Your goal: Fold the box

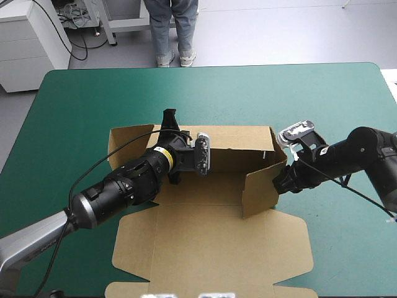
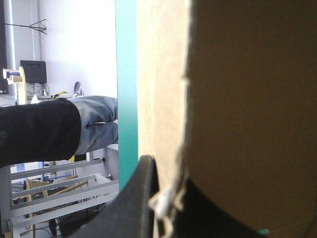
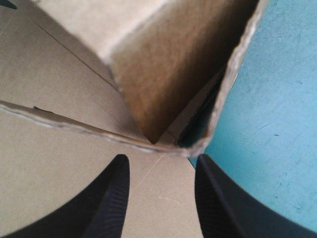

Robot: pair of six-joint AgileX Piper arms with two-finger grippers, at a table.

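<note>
The box [image 1: 205, 230] is set at the middle of the table [image 1: 74, 105], far and right walls up, lid flat toward the near edge. The right wall should be pressed square along its crease while the far wall is held upright (no twisting). The left gripper [image 1: 169, 119] is clamped on the far wall. The right gripper [image 1: 280, 183] is spread apart, with the right wall's near end just ahead of the gap.

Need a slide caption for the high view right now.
Mid-fold: left gripper pinches the brown box's raised far wall; right gripper, open, sits at the right wall's near end; lid flat.
</note>
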